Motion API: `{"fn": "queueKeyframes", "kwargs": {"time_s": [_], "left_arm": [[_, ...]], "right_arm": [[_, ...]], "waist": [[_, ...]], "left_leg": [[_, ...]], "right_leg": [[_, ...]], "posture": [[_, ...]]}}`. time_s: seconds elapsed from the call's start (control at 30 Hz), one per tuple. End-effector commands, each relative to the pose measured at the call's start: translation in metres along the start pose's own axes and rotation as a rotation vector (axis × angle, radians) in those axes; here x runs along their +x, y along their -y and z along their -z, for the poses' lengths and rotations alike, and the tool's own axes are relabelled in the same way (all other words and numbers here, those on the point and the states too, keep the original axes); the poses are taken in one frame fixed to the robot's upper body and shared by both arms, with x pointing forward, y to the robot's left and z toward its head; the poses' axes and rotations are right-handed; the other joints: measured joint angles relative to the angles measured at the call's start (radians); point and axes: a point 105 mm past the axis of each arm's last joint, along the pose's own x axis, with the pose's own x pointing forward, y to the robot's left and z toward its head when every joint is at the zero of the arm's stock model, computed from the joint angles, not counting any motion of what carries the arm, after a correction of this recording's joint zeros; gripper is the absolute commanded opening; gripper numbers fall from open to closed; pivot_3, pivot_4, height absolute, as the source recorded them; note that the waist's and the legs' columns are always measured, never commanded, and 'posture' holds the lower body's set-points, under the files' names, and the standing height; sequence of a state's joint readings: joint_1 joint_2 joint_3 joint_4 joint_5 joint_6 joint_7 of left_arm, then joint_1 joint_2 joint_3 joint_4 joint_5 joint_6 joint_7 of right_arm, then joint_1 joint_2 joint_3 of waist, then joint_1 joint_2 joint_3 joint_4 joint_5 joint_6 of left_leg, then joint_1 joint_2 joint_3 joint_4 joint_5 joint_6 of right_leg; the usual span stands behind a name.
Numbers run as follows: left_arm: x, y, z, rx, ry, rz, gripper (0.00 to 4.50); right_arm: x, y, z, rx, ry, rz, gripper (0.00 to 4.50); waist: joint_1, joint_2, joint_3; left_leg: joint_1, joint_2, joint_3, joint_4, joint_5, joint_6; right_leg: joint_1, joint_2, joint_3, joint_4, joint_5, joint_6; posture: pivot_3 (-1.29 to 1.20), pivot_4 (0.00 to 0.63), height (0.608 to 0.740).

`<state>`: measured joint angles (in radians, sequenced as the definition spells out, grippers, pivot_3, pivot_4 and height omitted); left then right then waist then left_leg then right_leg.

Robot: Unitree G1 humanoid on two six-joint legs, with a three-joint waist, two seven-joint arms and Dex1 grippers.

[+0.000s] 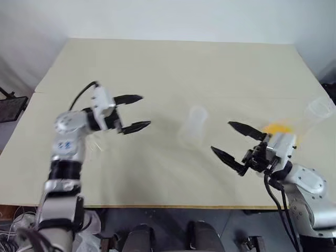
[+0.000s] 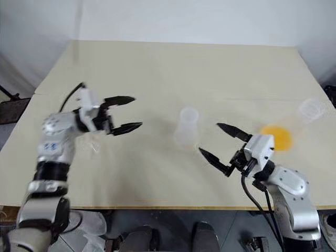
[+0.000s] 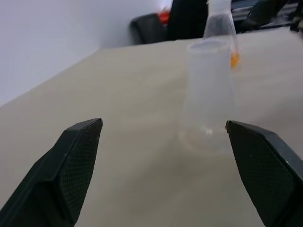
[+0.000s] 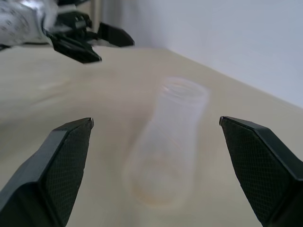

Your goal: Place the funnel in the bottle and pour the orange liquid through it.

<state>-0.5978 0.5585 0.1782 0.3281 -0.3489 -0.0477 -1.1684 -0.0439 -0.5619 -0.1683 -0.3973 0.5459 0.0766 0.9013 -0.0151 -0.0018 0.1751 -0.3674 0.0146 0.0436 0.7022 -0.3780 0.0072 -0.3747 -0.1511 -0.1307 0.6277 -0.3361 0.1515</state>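
Nearest the worktop's [image 1: 157, 63] front edge, toward its right corner, my right tool [image 1: 237, 143] hovers with its two black fingers spread wide, grasping nothing. Toward the left edge, my left tool [image 1: 134, 112] hangs above the worktop, likewise spread wide and empty. Both tools point inward at the bottle [image 1: 193, 125], which stands upright on the worktop between them, about midway between the front and back edges, apart from both. Its mouth is bare and it looks empty.

Near the right edge, a larger clear flask [image 2: 307, 118] stands upright, just behind my right tool. Orange liquid [image 2: 276, 137] forms a bright pool in its lower part.

I cannot make out the funnel for certain; a faint clear shape [image 2: 93, 145] lies below my left arm.
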Motion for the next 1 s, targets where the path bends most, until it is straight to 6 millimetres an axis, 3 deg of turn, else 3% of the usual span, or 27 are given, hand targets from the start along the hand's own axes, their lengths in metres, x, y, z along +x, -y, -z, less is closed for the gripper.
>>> {"fn": "queueKeyframes", "kwargs": {"time_s": [0.03,0.1,0.2,0.4,0.5,0.6,0.7,1.0], "left_arm": [[-0.042,-0.002,-0.012,0.04,0.006,-0.175,4.44],[-0.083,0.003,-0.002,0.021,-0.052,-0.319,4.44],[-0.123,0.017,-0.001,-0.037,-0.093,-0.481,4.44],[-0.172,0.049,0.008,-0.088,-0.198,-0.691,4.44],[-0.187,0.066,0.016,-0.126,-0.239,-0.75,4.44],[-0.192,0.082,0.026,-0.167,-0.266,-0.778,4.44],[-0.184,0.091,0.034,-0.202,-0.265,-0.769,4.44],[-0.117,0.094,0.04,-0.258,-0.17,-0.65,4.44]], "right_arm": [[0.003,-0.007,-0.005,0.025,0.011,-0.123,4.5],[0.007,-0.01,-0.006,0.04,0.008,-0.186,4.5],[0.013,-0.013,-0.006,0.024,0.01,-0.242,4.5],[0.021,-0.018,-0.005,0.024,0.017,-0.306,4.5],[0.022,-0.018,-0.004,0.025,0.017,-0.311,4.5],[0.023,-0.017,-0.003,0.027,0.019,-0.314,4.5],[0.023,-0.018,-0.003,0.028,0.019,-0.315,4.5],[0.018,-0.016,0.0,0.023,0.002,-0.285,4.5]], "waist": [[-0.004,0.0,0.0],[-0.003,0.0,0.0],[-0.007,-0.001,0.0],[0.014,-0.001,0.0],[0.015,-0.001,0.0],[0.015,-0.001,0.0],[0.015,-0.001,0.0],[0.014,-0.001,0.0]], "left_leg": [[0.0,0.0,-0.001,0.0,0.0,0.0],[-0.001,0.0,-0.003,0.0,0.0,0.0],[0.0,0.0,-0.004,0.001,0.0,0.0],[0.001,0.0,-0.005,0.001,0.0,0.0],[0.0,-0.001,-0.005,0.001,0.0,0.0],[0.0,-0.001,-0.005,0.001,0.0,0.0],[0.0,-0.001,-0.004,0.001,0.0,0.0],[0.001,-0.001,-0.004,0.001,0.0,0.0]], "right_leg": [[0.0,0.0,0.0,0.0,0.0,0.0],[0.001,0.0,0.0,0.0,0.0,0.0],[0.002,-0.001,0.0,0.0,0.0,0.0],[0.004,-0.001,0.002,-0.001,0.0,0.0],[0.004,-0.001,0.002,-0.001,0.0,0.0],[0.004,-0.001,0.002,-0.002,0.0,0.0],[0.004,-0.001,0.002,-0.002,0.0,0.0],[0.004,-0.001,0.002,-0.002,0.0,0.0]], "posture": [[0.0,0.15,0.74],[0.0,0.15,0.74],[0.0,0.15,0.74],[0.0,0.15,0.74],[0.0,0.15,0.74],[0.0,0.15,0.74],[0.0,0.15,0.74],[0.0,0.15,0.74]]}}
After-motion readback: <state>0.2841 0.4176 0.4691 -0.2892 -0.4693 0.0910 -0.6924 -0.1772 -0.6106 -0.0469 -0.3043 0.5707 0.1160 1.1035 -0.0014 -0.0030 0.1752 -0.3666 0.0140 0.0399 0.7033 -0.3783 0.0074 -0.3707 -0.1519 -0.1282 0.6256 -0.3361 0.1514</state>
